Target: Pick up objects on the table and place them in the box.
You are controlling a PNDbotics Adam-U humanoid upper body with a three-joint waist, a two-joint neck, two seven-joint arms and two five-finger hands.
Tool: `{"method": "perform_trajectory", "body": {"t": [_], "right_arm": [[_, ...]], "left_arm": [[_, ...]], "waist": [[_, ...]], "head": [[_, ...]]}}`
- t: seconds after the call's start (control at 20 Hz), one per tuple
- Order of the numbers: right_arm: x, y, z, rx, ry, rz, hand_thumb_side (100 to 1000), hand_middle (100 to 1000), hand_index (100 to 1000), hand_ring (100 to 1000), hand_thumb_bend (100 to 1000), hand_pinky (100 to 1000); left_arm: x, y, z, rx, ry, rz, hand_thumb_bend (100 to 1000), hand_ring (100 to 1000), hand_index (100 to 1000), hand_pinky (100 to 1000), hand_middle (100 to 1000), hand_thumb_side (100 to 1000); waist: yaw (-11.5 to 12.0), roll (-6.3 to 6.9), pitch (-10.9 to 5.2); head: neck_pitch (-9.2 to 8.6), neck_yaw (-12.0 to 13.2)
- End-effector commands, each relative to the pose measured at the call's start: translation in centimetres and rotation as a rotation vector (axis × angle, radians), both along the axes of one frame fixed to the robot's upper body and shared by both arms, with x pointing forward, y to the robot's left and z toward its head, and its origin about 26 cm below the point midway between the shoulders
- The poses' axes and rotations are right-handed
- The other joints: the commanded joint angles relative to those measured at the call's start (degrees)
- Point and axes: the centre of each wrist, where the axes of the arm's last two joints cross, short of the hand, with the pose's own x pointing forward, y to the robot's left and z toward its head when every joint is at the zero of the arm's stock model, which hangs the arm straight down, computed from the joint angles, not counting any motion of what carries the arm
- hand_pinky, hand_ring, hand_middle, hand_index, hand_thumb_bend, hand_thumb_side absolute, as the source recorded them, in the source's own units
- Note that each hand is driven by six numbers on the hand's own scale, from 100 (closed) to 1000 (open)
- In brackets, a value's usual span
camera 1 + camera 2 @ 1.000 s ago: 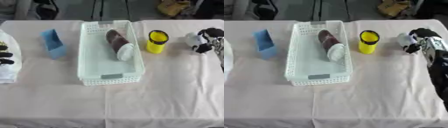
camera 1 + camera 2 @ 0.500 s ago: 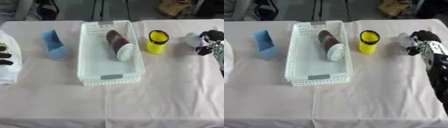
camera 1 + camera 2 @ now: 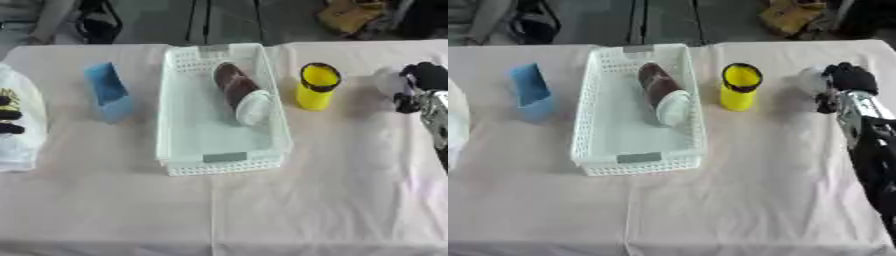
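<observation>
Since a second ago the right hand has drifted slightly toward the table's far right edge, closing on a pale rounded object; nothing else has shifted.

At nine o'clock the left hand shows only as dark fingers lying on a white, soft-looking bag; I cannot tell whether they grip it. Next, toward ten o'clock, a blue scoop-shaped piece stands on the cloth, smooth and probably plastic. In the middle sits the white box, a perforated plastic basket, with a dark brown cylinder capped by a white lid lying inside it. Just beside its right wall, at one o'clock, a glossy yellow cup with a dark rim stands upright.

At three o'clock the right hand's black fingers curl round the pale object, whose material is unclear.

The risk I judge: swinging that hand toward the box could clip the tall yellow cup, tipping it or rolling it across the wrinkled pink tablecloth.
</observation>
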Motion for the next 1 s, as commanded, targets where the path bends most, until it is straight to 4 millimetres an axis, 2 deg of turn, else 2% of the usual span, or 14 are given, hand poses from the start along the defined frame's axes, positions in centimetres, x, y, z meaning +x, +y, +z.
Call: {"method": "perform_trajectory", "body": {"t": [0.05,0.4,0.45,0.75,1.0], "right_arm": [[0.0,-1.1,2.0,-0.026,-0.099,-0.034,159,759,864,617,311,371],[0.2,-1.1,2.7,-0.033,-0.200,-0.051,219,777,881,650,305,412],[0.3,-1.0,3.0,-0.032,-0.211,-0.045,278,798,898,678,304,443],[0.6,-0.5,4.9,-0.028,-0.241,-0.013,307,813,901,696,281,464],[0.7,-0.6,5.5,-0.013,-0.237,-0.015,353,833,918,725,269,494]], "left_arm": [[0.1,-0.1,1.0,0.013,-0.035,-0.015,241,639,838,580,665,948],[0.1,-0.2,1.1,0.016,-0.040,-0.018,240,637,838,580,665,948],[0.1,-0.2,1.1,0.017,-0.040,-0.018,240,635,838,580,665,949],[0.1,-0.1,1.1,0.019,-0.039,-0.017,240,635,838,580,665,950],[0.1,-0.2,1.2,0.023,-0.040,-0.021,240,635,838,580,666,951]], "waist": [[0.3,0.05,-0.50],[1.0,0.23,-0.06],[1.0,0.21,0.02],[1.0,0.16,0.32],[1.2,-0.06,0.41]], "head": [[-0.74,-0.2],[-0.91,-0.3],[-0.84,-0.3],[-0.50,-0.3],[-0.54,-0.4]]}}
